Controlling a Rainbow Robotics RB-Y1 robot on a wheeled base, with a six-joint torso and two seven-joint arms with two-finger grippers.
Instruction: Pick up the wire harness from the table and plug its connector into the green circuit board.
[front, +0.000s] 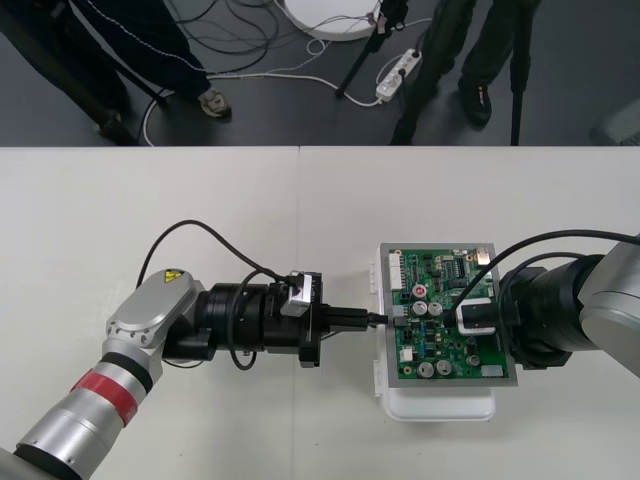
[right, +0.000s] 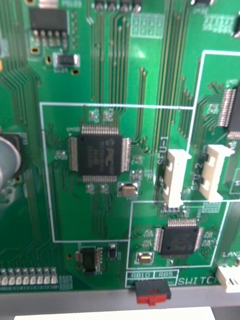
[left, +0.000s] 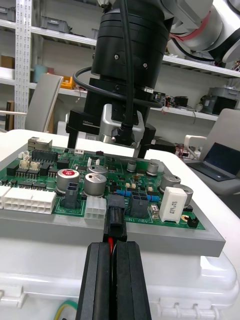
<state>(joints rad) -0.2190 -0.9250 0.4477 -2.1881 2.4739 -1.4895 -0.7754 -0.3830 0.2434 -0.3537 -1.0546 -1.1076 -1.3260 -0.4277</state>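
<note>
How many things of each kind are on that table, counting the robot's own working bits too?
1 wire harness
1 green circuit board
1 white base
2 end effectors: the left end effector shut on the wire harness at the board's edge, the right end effector above the green circuit board
Total: 5

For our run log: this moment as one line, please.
left gripper: shut on harness, plug at green board left edge | right gripper: over board | seating: unclear
</note>
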